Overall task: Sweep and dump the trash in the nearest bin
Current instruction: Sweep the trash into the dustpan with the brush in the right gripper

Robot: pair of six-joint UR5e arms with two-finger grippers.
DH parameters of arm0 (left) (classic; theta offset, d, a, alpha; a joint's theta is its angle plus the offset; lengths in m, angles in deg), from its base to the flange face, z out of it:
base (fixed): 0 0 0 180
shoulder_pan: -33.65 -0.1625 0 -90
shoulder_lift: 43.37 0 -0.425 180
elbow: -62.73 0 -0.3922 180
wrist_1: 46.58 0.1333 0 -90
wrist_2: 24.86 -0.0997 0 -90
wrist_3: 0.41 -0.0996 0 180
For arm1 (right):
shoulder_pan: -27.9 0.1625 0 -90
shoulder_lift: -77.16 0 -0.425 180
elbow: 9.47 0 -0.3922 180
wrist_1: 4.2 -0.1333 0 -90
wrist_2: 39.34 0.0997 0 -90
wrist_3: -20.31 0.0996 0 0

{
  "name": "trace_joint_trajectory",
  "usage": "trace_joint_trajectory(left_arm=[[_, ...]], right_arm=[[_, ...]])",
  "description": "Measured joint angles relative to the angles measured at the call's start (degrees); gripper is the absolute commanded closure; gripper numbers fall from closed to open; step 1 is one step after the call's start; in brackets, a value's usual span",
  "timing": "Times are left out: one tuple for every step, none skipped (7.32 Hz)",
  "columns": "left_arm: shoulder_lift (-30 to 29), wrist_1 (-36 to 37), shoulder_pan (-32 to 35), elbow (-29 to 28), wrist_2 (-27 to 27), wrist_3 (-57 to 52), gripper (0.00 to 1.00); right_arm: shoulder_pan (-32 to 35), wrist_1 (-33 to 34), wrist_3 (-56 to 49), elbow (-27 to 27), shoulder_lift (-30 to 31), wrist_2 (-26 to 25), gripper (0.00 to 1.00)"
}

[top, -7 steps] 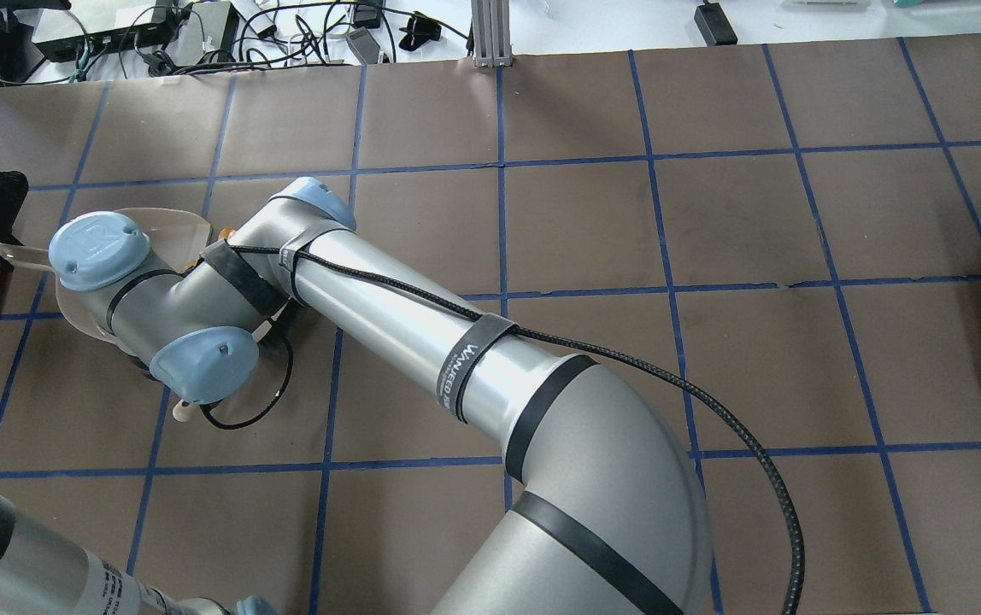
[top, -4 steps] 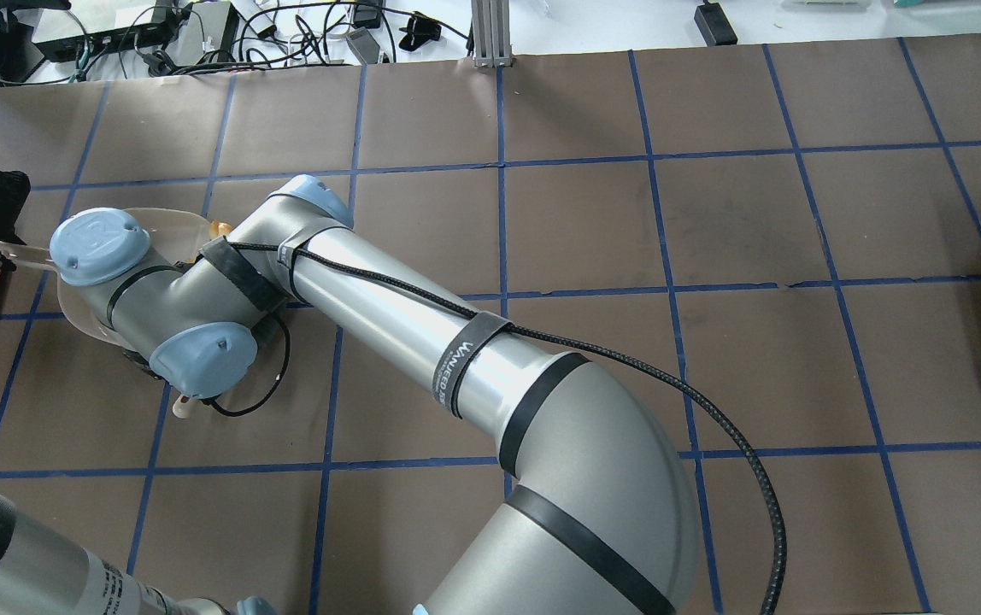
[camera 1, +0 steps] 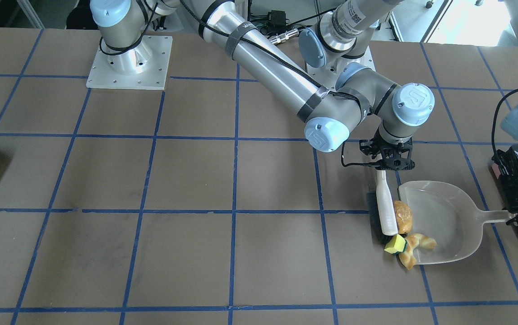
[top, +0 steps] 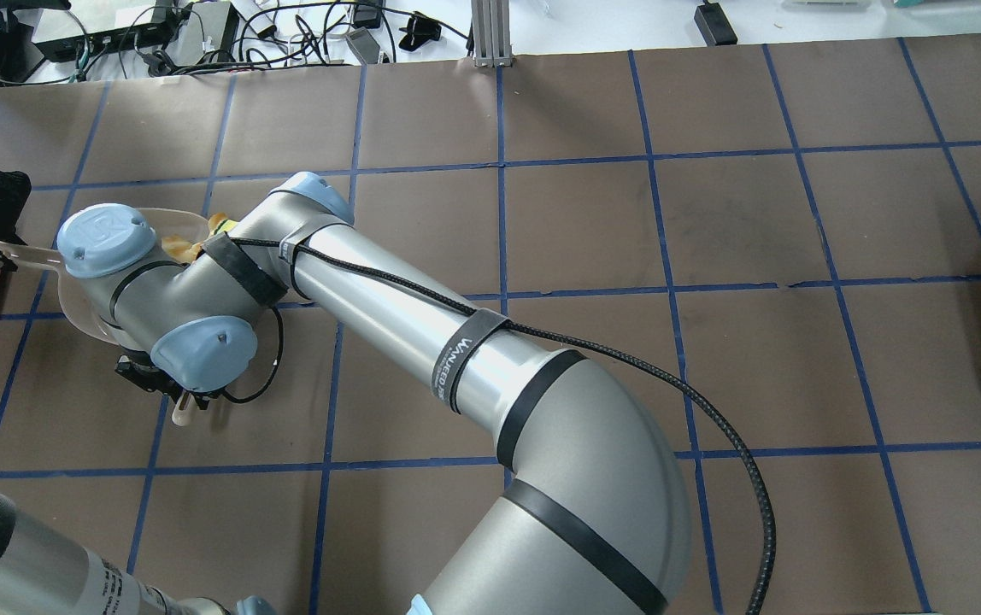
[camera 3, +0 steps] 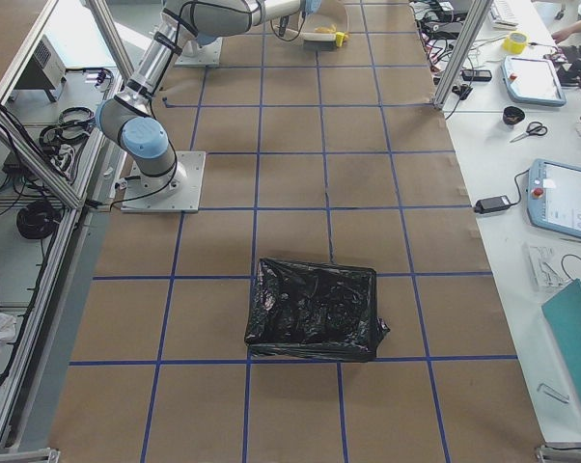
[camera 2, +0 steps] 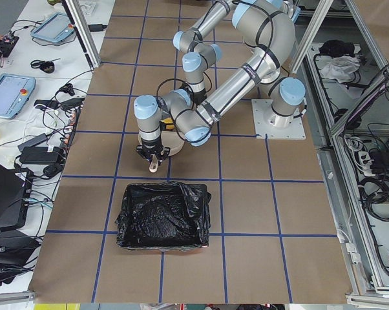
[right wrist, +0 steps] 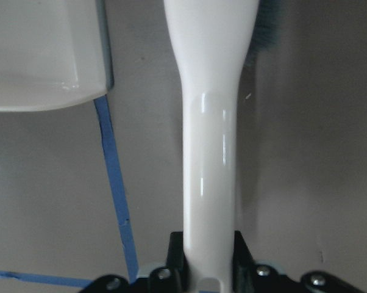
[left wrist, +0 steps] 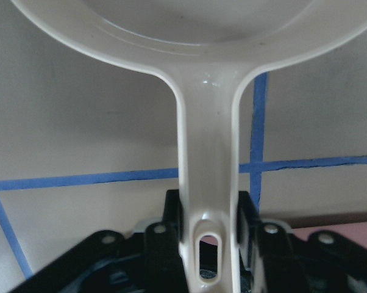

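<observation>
Exterior front-facing cam is showing the right hand (camera 1: 384, 168) clamping the white handle of the brush (camera 1: 386, 205), fingers closed tight around it. The brush is lying flat on the surface (camera 1: 196, 180) along the open lip of the dustpan (camera 1: 450, 212). The left hand (left wrist: 209, 235) is gripping the dustpan's handle, closed snug on both sides. The bread roll (camera 1: 403, 215) is sitting right at the lip, touching the brush. The croissant piece (camera 1: 416, 247) is lying half across the lip, and the yellow wedge (camera 1: 395, 244) is sitting just outside it, touching the croissant. The bin (camera 2: 162, 216) is sitting just past the dustpan's handle end.
</observation>
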Motion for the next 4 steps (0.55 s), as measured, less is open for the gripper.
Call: trace_joint_trajectory(left_arm=[[-0.06,0.03,0.00,-0.01,0.00,0.07,1.00],[-0.22,0.08,0.00,-0.01,0.00,0.14,1.00],[-0.54,0.24,0.00,-0.02,0.00,0.18,1.00],[-0.89,0.47,0.00,-0.02,0.01,0.20,1.00]], right_arm=[[0.00,-0.17,-4.73,-1.66,-0.97,0.16,1.00],[0.00,-0.20,-9.37,-3.08,-1.66,0.23,1.00],[-0.01,-0.21,-13.76,-4.21,-2.13,0.24,1.00],[-0.01,-0.21,-17.67,-4.92,-2.40,0.23,1.00]])
